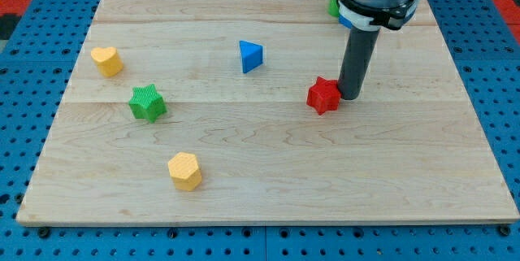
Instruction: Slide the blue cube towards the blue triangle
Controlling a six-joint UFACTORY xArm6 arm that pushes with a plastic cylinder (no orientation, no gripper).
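Observation:
The blue triangle [250,56] lies on the wooden board, above the middle. My tip [351,97] stands right of centre, against the right side of a red star-shaped block [323,95]. Only a small blue patch [345,20] shows at the left edge of the arm near the view's top. It looks like part of the blue cube, and the arm hides the rest of it. That patch lies up and to the right of the blue triangle, well above my tip.
A green block [333,2] peeks out from behind the arm at the top. A yellow heart [106,61] and a green star [147,102] lie at the left. A yellow hexagon [185,171] lies at the lower left. The board's right edge [479,123] borders a blue pegboard.

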